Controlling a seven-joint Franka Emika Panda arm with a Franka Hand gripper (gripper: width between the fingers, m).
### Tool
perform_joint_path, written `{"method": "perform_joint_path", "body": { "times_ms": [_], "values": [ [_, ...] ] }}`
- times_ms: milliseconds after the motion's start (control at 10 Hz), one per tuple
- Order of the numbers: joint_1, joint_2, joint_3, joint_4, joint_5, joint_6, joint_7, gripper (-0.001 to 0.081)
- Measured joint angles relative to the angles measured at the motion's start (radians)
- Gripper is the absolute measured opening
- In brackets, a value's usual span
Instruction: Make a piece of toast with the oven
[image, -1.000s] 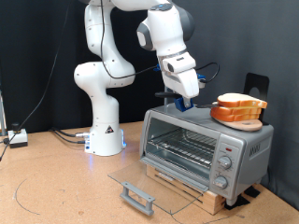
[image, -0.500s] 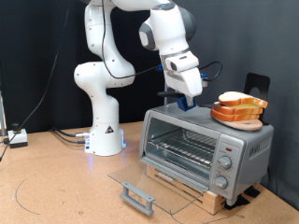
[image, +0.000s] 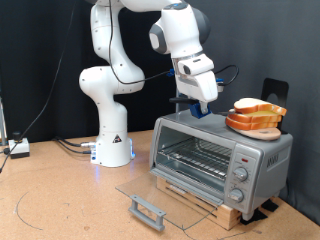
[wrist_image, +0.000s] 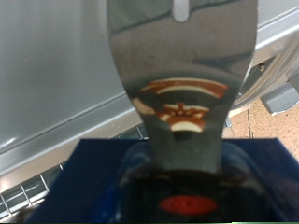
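The silver oven (image: 215, 155) stands on a wooden base at the exterior view's right, with its glass door (image: 150, 195) folded down flat and the wire rack bare. My gripper (image: 200, 108) hovers just over the oven's top, left of a stack of bread slices (image: 255, 113) on a round wooden board. It is shut on a black-handled spatula (image: 197, 113). In the wrist view the spatula's shiny metal blade (wrist_image: 182, 56) reaches out over the oven's grey top (wrist_image: 56, 84). No single piece of toast shows apart from the stack.
The robot's white base (image: 108, 140) stands left of the oven on the brown table. The door's grey bar handle (image: 147, 210) juts toward the table's front. Two knobs (image: 240, 178) line the oven's right panel. A black stand (image: 272, 92) rises behind the bread.
The gripper with the spatula shifted slightly to the exterior view's right, toward the bread stack, then held still.
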Motion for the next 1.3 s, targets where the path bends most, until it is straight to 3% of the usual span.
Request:
{"method": "perform_joint_path", "body": {
  "times_ms": [700, 900, 1300],
  "values": [
    [-0.008, -0.004, -0.003, -0.001, -0.037, 0.036, -0.018, 0.0391],
    [-0.008, -0.003, 0.009, 0.0, -0.069, 0.083, -0.016, 0.0391],
    [-0.007, -0.001, 0.041, 0.017, -0.079, 0.095, -0.007, 0.0391]
  ]
}}
